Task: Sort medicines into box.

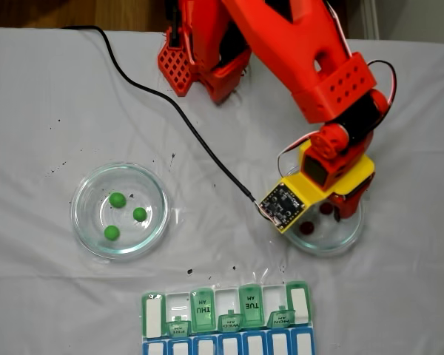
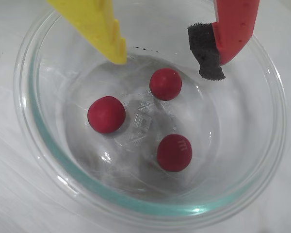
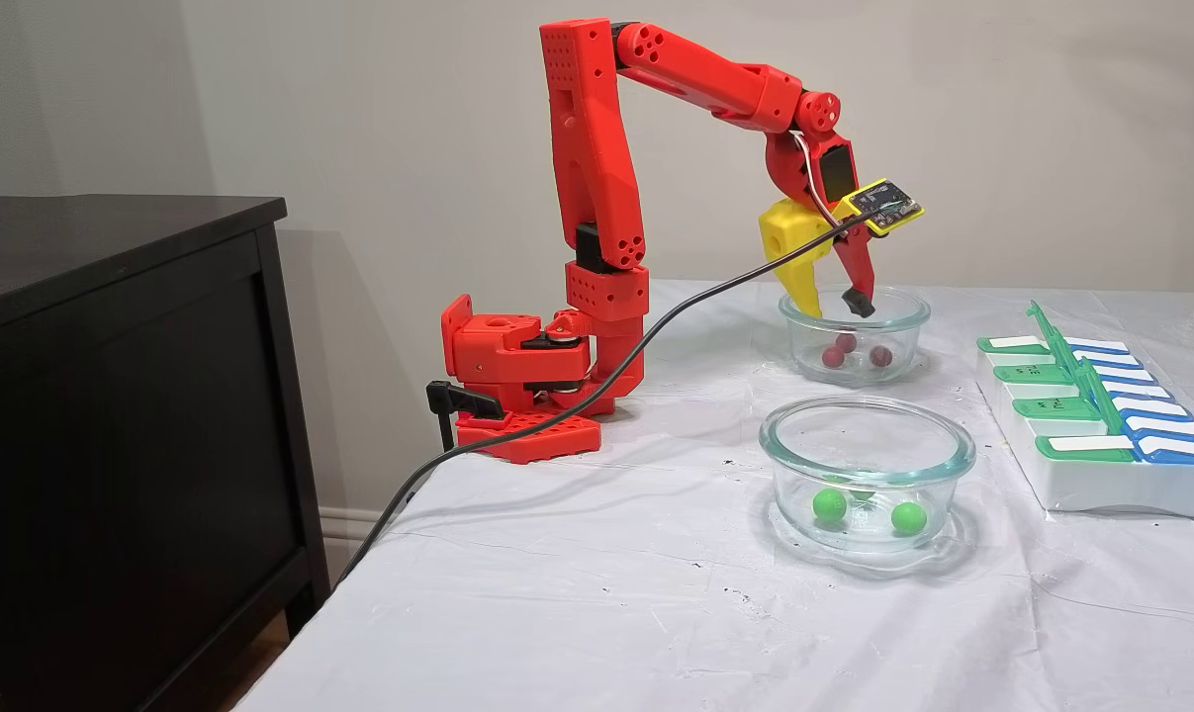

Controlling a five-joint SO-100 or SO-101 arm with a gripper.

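Three dark red medicines (image 2: pixel 106 114) (image 2: pixel 165 83) (image 2: pixel 174 152) lie in a round glass dish (image 2: pixel 34 126). My gripper (image 2: pixel 165 60) hangs open just above them, inside the dish rim. Its yellow finger (image 2: pixel 102 29) is to the left and its red finger with a black foam pad (image 2: pixel 207 51) to the right, and nothing is between them. In a fixed view the gripper (image 3: pixel 837 310) dips into the far dish (image 3: pixel 854 302). Three green medicines (image 1: pixel 117 199) (image 1: pixel 139 214) (image 1: pixel 112 232) lie in the other dish (image 1: pixel 85 185). The box (image 1: pixel 226 318) sits at the table's near edge, with several green lids raised.
A black cable (image 1: pixel 185 122) runs across the white cloth from the wrist board (image 1: pixel 283 203) toward the table's back-left corner. The arm's red base (image 3: pixel 517 386) stands at the table's edge. A dark cabinet (image 3: pixel 112 396) stands beside the table.
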